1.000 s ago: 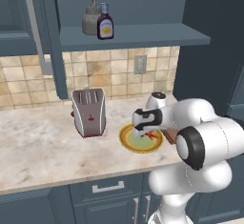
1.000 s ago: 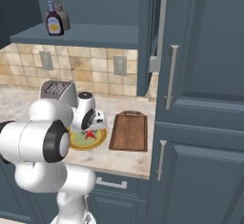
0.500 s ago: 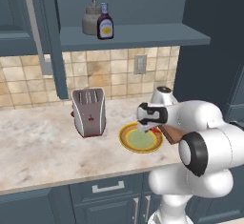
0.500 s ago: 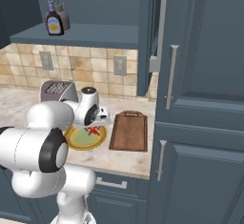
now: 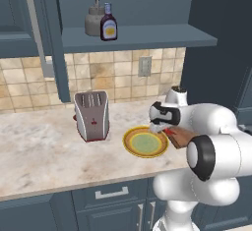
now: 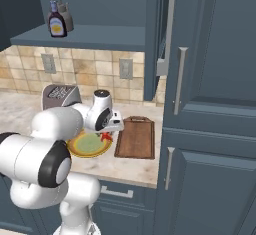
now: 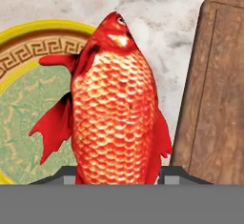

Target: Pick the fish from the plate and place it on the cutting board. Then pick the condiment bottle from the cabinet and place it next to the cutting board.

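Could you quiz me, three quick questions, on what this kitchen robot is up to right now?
1. True or false: the fish lies flat on the plate.
2. What stands on the cabinet shelf beside the grey pot: A a toaster, B the condiment bottle, C a cup?
3. Which side of the plate is the cutting board on, in the right base view?

Key: 1 false, the gripper holds it above the plate's edge. 2 B. 3 Right.

The arm (image 5: 216, 141) is glossy white, built of rounded, bulbous links on a white column. Each joint ends in a white disc ringed in black. The tool (image 5: 160, 127) is a pale grey block under a black-banded wrist.
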### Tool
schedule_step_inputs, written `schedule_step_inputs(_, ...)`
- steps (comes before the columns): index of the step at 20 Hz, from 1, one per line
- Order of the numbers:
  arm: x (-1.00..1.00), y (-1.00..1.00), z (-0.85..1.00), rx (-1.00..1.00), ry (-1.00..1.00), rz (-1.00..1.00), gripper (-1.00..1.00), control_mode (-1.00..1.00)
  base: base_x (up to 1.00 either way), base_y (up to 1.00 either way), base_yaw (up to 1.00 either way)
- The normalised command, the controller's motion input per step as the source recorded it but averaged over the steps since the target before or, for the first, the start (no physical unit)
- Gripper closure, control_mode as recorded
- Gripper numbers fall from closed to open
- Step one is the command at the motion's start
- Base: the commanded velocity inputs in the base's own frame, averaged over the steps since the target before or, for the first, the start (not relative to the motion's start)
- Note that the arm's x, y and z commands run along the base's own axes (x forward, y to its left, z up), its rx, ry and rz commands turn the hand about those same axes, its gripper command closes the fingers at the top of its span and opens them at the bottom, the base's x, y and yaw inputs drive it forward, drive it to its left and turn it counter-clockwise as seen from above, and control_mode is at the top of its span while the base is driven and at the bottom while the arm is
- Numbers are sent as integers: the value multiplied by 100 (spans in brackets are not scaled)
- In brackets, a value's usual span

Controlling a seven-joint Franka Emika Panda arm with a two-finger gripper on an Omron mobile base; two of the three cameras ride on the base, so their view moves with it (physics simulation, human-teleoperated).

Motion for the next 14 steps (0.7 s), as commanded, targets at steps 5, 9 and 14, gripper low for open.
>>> schedule_step_inputs(5,0,-44,5,0,0,-3,100,-100,0,0,0)
schedule_step_inputs(9,0,-44,1,0,0,-3,100,-100,0,0,0)
schedule_step_inputs(14,1,-35,0,0,0,-2,100,-100,0,0,0)
